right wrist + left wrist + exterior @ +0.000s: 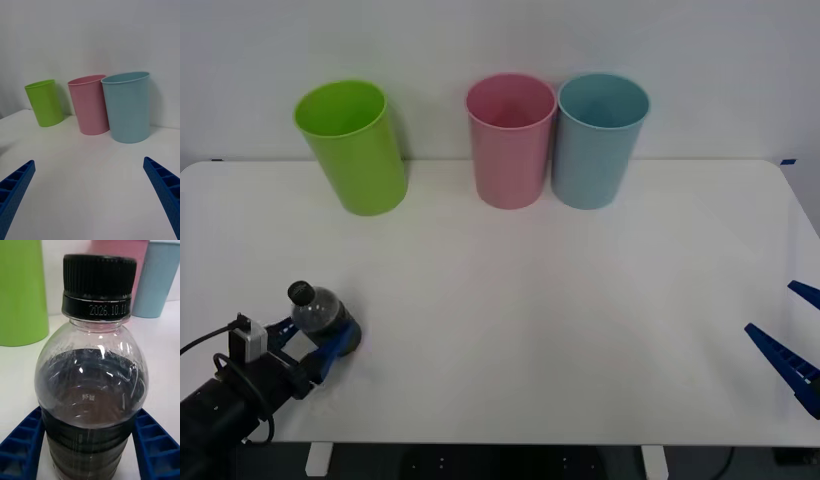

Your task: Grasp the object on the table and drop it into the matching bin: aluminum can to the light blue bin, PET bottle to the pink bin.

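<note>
The PET bottle (pixel 315 310), small and clear with a black cap and a dark lower body, stands upright near the front left of the white table (pixel 560 300). My left gripper (pixel 320 335) is closing on its lower body, one blue finger (pixel 22 442) on each side of the bottle (pixel 90 390). The pink bin (pixel 510 145) stands at the back centre, and the light blue bin (pixel 600 145) touches its right side. My right gripper (pixel 792 325) hangs open at the table's right edge, with nothing between its fingers (pixel 165 187).
A lime green bin (pixel 355 150) stands at the back left, tilted a little in the front view. Bare tabletop lies between the bottle and the three bins. A white wall rises right behind the bins.
</note>
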Available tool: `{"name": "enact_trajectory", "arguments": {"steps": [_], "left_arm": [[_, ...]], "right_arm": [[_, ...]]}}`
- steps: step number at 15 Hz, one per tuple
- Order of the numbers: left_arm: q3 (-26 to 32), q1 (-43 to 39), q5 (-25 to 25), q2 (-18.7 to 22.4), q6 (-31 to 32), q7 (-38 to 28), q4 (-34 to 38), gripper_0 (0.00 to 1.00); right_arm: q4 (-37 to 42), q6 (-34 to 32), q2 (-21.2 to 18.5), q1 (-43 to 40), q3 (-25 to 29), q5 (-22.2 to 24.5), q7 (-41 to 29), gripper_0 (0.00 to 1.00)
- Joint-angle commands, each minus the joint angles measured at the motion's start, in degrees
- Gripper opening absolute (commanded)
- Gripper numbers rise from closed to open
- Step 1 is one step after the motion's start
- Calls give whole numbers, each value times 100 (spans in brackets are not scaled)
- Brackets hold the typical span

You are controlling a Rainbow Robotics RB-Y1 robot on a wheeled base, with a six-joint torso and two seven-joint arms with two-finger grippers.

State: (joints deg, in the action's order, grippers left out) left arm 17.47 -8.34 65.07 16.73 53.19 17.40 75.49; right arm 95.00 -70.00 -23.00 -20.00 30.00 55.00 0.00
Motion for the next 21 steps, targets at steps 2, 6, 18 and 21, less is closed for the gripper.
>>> {"name": "enact_trajectory", "arguments": {"steps": [2, 6, 18, 21], "left_arm": [[19, -1, -21, 5, 8, 0, 9, 0], [186, -1, -48, 14, 8, -26, 9, 0], [283, -45, -935, 49, -98, -940, 1055, 0], [125, -36, -847, 49, -379, -1670, 1714, 0]], "right_arm": [[0, 0, 0, 0, 0, 0, 0, 100], [0, 0, 0, 0, 0, 0, 0, 100], [0, 0, 0, 0, 0, 0, 0, 100], [0, 0, 0, 0, 0, 0, 0, 100]]}}
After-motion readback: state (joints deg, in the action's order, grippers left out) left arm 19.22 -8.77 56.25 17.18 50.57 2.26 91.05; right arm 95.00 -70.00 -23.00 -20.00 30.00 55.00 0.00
